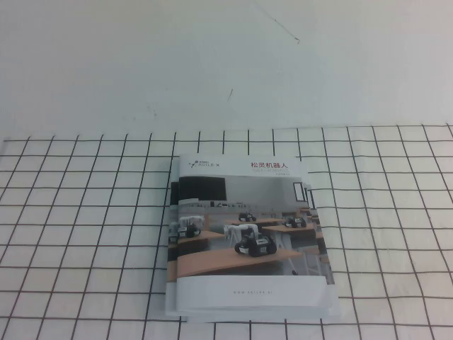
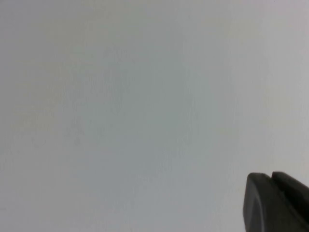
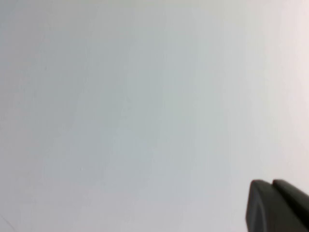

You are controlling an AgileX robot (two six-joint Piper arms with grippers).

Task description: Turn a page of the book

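Observation:
The book lies closed in the middle of the grid cloth, on a small stack. Its top leaf, the page, lies flat with the photo of small robots on wooden desks facing up. Neither arm shows in the high view. In the left wrist view my left gripper shows as two dark fingertips pressed together, empty, over a plain white surface. In the right wrist view my right gripper looks the same: tips together, empty, over plain white. The book shows in neither wrist view.
Similar booklets lie under the book, with only edge strips showing at its left and bottom. A white cloth with a black grid covers the near table. A plain white surface lies behind it.

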